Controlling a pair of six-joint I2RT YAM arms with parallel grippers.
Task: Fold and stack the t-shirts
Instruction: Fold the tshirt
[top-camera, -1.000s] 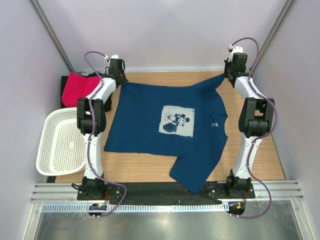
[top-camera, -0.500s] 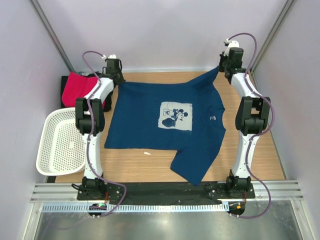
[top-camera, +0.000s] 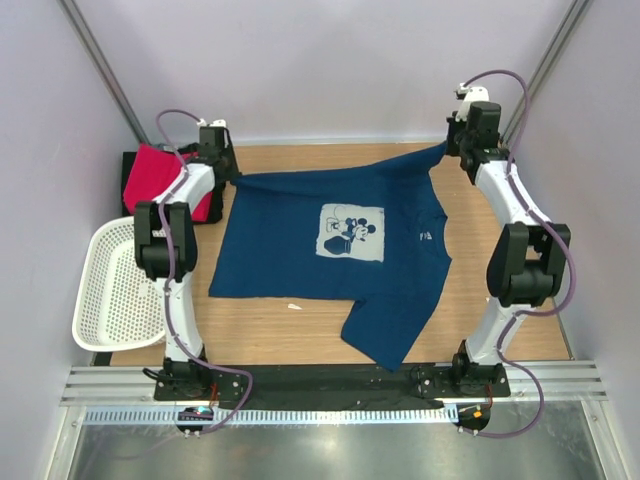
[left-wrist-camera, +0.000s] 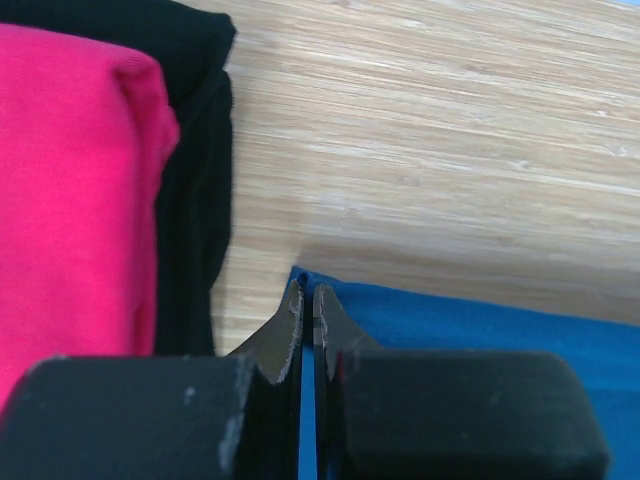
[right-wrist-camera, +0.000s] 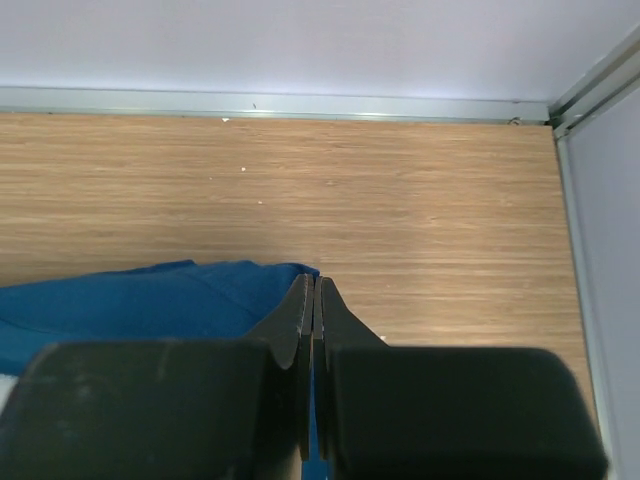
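**A:** Since we are reading from the left, what sits at that side?

**B:** A white basket (top-camera: 110, 300) at the table's (top-camera: 300, 325) left edge. Just beyond it, at the far left corner, a folded pink-red t-shirt (top-camera: 152, 178) lies on top of a black t-shirt (left-wrist-camera: 195, 150).

**A:** And the left gripper (left-wrist-camera: 307, 305)?

**B:** It is beside that pile, with its fingers pressed together on the far left corner of the navy t-shirt (top-camera: 300, 250). The wrist view shows blue cloth pinched between the tips.

**A:** Where does that shirt lie?

**B:** It is spread across the middle of the table, white print (top-camera: 352, 233) facing up and collar toward the right. One sleeve reaches the near edge.

**A:** And on the right?

**B:** The right gripper (right-wrist-camera: 313, 300) is at the far right corner. Its jaws are closed on the shirt's far sleeve, and the cloth is drawn up to a point there. The shirt's far edge runs between the two grippers.
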